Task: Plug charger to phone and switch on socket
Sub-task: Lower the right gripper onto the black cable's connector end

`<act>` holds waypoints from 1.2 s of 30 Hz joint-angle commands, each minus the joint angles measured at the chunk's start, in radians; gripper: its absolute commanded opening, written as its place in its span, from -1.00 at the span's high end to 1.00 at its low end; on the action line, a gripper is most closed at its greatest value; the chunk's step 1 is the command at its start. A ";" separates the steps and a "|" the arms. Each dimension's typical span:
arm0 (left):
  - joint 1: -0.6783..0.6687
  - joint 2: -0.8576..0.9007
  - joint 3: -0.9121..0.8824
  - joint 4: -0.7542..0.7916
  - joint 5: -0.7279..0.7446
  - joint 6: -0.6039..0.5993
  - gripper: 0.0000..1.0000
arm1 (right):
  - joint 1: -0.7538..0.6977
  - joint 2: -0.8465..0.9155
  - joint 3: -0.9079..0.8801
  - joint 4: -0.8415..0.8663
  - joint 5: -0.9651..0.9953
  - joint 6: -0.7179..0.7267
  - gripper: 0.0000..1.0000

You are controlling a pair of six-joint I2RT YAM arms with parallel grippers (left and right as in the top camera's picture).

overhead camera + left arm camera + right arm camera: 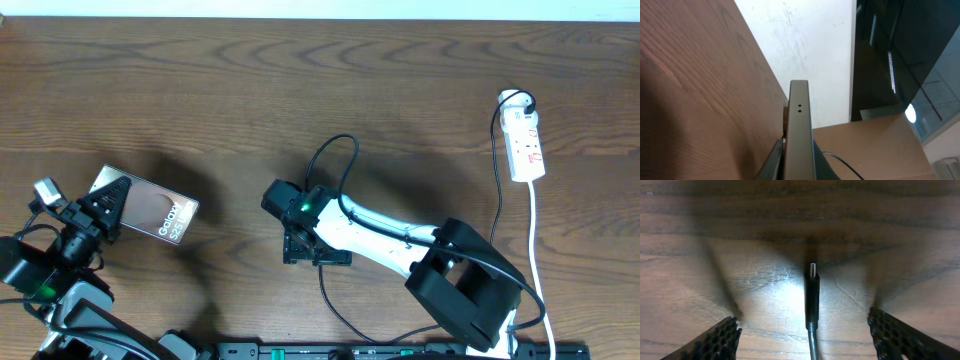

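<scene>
Left fingers (108,200) clamp phone (160,212), grey, white lettering; right fingers (720,337) wide astride black charger plug (812,297), silver tip.

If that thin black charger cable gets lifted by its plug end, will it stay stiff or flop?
Probably floppy: the charger lies in a loose loop on the table, so the rest would likely sag and drag. Its plug tip looks straight and rigid, so that end should hold shape. Being thin, it is likely light.
</scene>
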 commanded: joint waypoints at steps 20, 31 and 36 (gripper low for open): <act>0.004 -0.006 0.009 0.006 0.028 -0.013 0.85 | -0.011 0.005 -0.006 0.012 0.032 0.009 -0.07; 0.004 -0.006 0.009 0.006 0.028 -0.013 0.86 | -0.018 0.005 -0.006 0.009 0.031 0.009 0.19; 0.004 -0.006 0.009 0.006 0.028 -0.013 0.86 | -0.018 0.005 -0.006 0.008 0.031 0.009 0.31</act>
